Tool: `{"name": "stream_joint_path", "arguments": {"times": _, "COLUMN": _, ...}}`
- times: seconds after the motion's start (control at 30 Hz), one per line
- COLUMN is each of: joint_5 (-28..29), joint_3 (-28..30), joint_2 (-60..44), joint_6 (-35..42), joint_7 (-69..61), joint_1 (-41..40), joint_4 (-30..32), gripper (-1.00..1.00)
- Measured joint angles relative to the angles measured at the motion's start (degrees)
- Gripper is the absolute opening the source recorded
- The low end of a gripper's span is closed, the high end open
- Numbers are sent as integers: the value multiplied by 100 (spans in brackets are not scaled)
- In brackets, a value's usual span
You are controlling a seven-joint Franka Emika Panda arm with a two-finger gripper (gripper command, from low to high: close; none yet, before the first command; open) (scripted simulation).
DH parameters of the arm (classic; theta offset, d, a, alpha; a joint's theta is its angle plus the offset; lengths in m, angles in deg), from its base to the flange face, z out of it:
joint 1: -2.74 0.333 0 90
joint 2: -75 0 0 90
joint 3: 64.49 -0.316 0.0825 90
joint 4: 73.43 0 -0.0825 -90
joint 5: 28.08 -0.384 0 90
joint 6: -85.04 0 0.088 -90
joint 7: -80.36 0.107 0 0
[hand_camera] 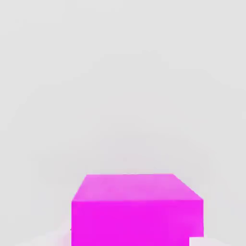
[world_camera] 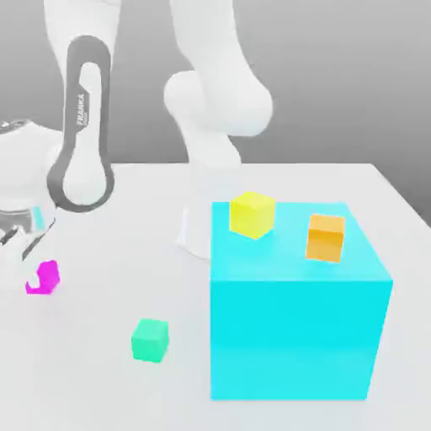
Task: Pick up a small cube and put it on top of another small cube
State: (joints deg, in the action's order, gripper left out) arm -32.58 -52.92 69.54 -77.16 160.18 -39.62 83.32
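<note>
magenta cube (hand_camera: 137,211) on the bench (world_camera: 101,379), at the exterior view's left | my jaws clenched on it, my gripper (world_camera: 32,252) low over it | hand view: its flat top and near face | exterior view: yellow cube (world_camera: 252,214) beside orange cube (world_camera: 326,237) atop cyan cube (world_camera: 295,320); green cube (world_camera: 150,339) between

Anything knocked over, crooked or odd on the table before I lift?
Nothing stands out. The magenta cube sits on the table at the hand, the green cube lies apart, and the yellow cube and orange cube sit atop the cyan cube.
</note>
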Motion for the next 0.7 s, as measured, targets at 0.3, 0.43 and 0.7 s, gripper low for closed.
{"name": "stream_joint_path", "arguments": {"times": 0.3, "joint_5": 29, "joint_3": -1258, "joint_2": 1619, "joint_6": 2163, "joint_7": 1674, "joint_1": 1783, "joint_4": -678, "gripper": -100}}
{"name": "stream_joint_path", "arguments": {"times": 0.43, "joint_5": -189, "joint_3": -1953, "joint_2": 2234, "joint_6": 3037, "joint_7": 2239, "joint_1": 2454, "joint_4": -960, "gripper": -100}}
{"name": "stream_joint_path", "arguments": {"times": 0.7, "joint_5": -684, "joint_3": -3326, "joint_2": 3175, "joint_6": 4330, "joint_7": 3243, "joint_1": 3711, "joint_4": -1315, "gripper": -100}}
